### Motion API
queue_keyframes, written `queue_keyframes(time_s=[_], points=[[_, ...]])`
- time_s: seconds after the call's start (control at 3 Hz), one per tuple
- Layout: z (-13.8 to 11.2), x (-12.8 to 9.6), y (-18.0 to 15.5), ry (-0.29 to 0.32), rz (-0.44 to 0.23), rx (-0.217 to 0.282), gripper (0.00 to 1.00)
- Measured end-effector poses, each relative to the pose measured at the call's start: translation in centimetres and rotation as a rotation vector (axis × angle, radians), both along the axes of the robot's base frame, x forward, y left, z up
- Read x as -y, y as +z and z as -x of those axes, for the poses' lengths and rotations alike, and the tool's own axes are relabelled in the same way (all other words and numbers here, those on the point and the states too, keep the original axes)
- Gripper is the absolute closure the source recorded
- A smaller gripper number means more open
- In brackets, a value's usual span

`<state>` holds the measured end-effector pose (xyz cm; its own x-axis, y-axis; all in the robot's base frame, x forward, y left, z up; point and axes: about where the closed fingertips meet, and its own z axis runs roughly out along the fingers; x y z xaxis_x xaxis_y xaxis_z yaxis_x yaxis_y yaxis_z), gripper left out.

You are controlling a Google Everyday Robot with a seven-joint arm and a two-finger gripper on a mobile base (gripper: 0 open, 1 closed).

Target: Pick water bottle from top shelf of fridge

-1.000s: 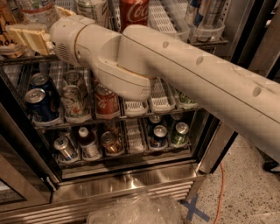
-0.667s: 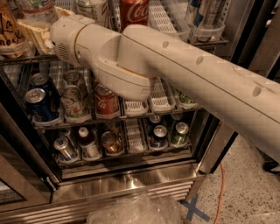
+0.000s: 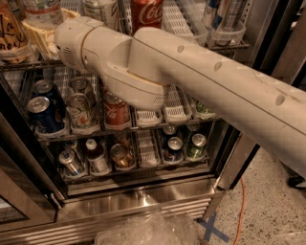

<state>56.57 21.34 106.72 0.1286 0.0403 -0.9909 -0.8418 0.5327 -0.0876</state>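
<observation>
The water bottle point(image 3: 44, 10), clear and ribbed, stands at the left of the top shelf point(image 3: 178, 20) of the fridge point(image 3: 143, 191); its cap is cut off by the frame's top edge. My gripper point(image 3: 42, 32), cream-coloured, is at the end of the big white arm point(image 3: 191, 72). It sits on the top shelf right at the bottle's lower part, and the wrist hides the bottle's base. I cannot see whether it holds the bottle.
A bottle with a brown label point(image 3: 9, 33) stands left of the gripper. A Coca-Cola can point(image 3: 146, 10) and tall cans point(image 3: 224, 14) stand to the right. Lower racks hold several cans and a small dark bottle point(image 3: 96, 154). Crumpled plastic point(image 3: 148, 229) and an orange cable point(image 3: 239, 210) lie on the floor.
The gripper has closed its jaws at the water bottle's lower part. The arm has barely moved.
</observation>
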Motion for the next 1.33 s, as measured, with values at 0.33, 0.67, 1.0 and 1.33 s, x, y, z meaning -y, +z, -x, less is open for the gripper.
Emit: queue_keyframes(time_s=[0.33, 0.67, 1.0, 1.33], points=[[0.0, 0.0, 0.0, 0.0, 0.0, 0.0, 1.0], [0.9, 0.6, 0.7, 0.02, 0.018, 0.015, 1.0], [0.8, 0.6, 0.7, 0.02, 0.018, 0.015, 1.0], [1.7, 1.0, 1.6, 0.029, 0.012, 0.06, 1.0]])
